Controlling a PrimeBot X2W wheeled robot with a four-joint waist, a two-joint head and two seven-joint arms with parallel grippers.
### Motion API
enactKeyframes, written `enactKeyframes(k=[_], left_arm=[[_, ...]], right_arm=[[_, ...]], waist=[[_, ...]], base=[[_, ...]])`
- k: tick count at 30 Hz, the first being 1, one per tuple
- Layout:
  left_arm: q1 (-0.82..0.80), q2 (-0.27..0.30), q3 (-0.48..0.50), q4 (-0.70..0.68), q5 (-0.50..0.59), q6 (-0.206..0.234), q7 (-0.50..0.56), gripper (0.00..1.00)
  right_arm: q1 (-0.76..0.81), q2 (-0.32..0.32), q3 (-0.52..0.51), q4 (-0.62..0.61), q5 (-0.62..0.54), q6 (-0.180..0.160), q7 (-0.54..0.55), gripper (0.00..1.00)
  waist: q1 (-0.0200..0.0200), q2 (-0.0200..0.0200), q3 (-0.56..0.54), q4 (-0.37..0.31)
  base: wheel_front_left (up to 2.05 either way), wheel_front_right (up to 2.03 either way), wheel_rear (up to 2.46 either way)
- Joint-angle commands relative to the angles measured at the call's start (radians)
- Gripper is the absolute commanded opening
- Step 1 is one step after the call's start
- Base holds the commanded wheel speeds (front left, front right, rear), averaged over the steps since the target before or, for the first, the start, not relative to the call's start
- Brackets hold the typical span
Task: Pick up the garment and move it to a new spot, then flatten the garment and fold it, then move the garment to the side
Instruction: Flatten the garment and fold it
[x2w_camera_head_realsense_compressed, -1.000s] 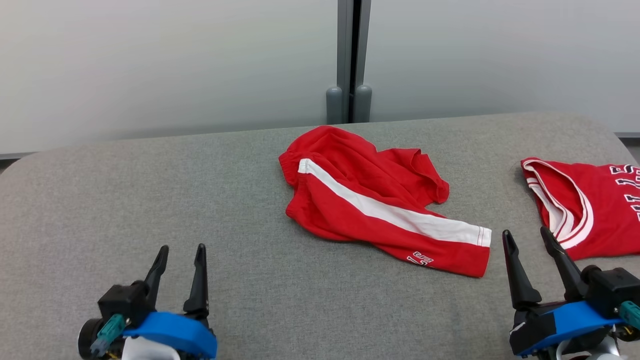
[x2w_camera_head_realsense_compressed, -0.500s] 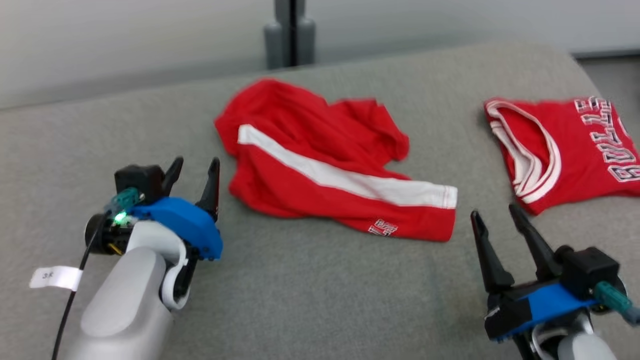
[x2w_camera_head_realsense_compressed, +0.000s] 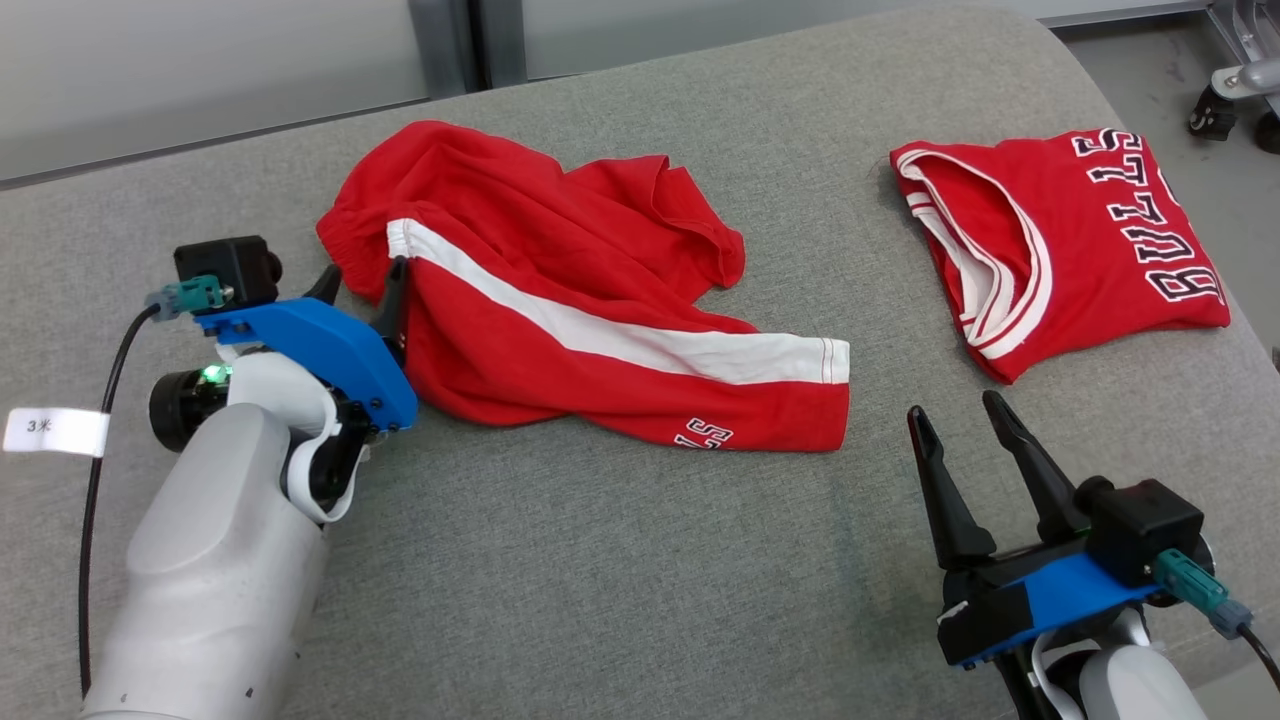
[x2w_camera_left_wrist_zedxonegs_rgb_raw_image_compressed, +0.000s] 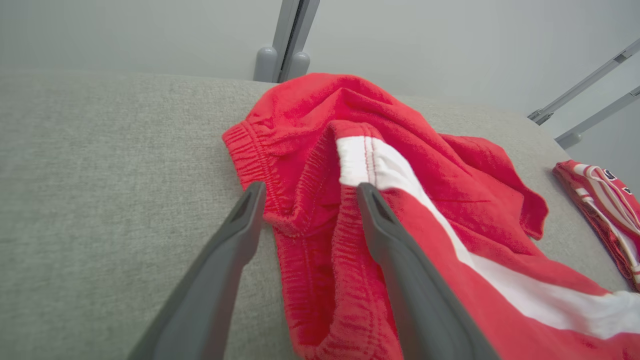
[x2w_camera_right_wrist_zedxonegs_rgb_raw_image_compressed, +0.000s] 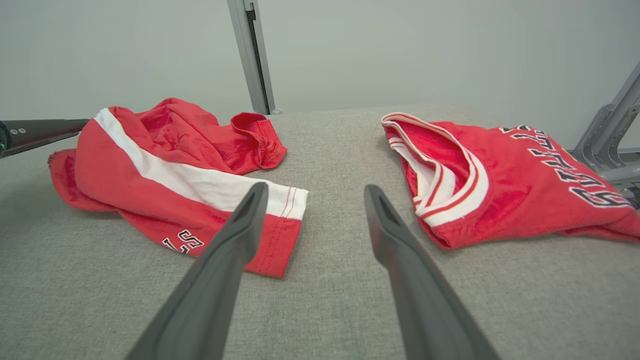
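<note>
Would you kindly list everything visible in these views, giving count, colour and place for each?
shorts: one, red with a white side stripe, crumpled on the middle of the table
jersey: one, red with white trim and BULLS lettering, folded at the table's right end
table: one, grey fabric top, under both garments
post: one, grey, against the pale wall behind the table
wheeled frame: one, silver with black casters, on the floor past the far right corner
label: one, white, on the left arm's black cable
left pincer: one, dark fingers, open, straddling the shorts' waistband
right pincer: one, dark fingers, open, over bare table near the shorts' hem
</note>
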Motion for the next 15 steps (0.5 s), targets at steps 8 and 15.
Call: enactKeyframes(k=[8,15], left_arm=[[-0.037,-0.032,-0.007,0.020,-0.042,-0.024,0.016,1.00],[-0.054,-0.041,-0.016,0.038,-0.072,-0.033,0.028,1.00]], right_arm=[[-0.026,0.009,0.016,0.019,0.005,0.000,-0.014,1.00],[-0.038,0.011,0.035,0.027,0.004,0.000,-0.012,1.00]], waist=[[-0.0002,0.0000,-0.001,-0.009],[-0.0002,0.0000,0.001,-0.024]], base=[[0.00,0.00,0.00],[0.00,0.00,0.00]])
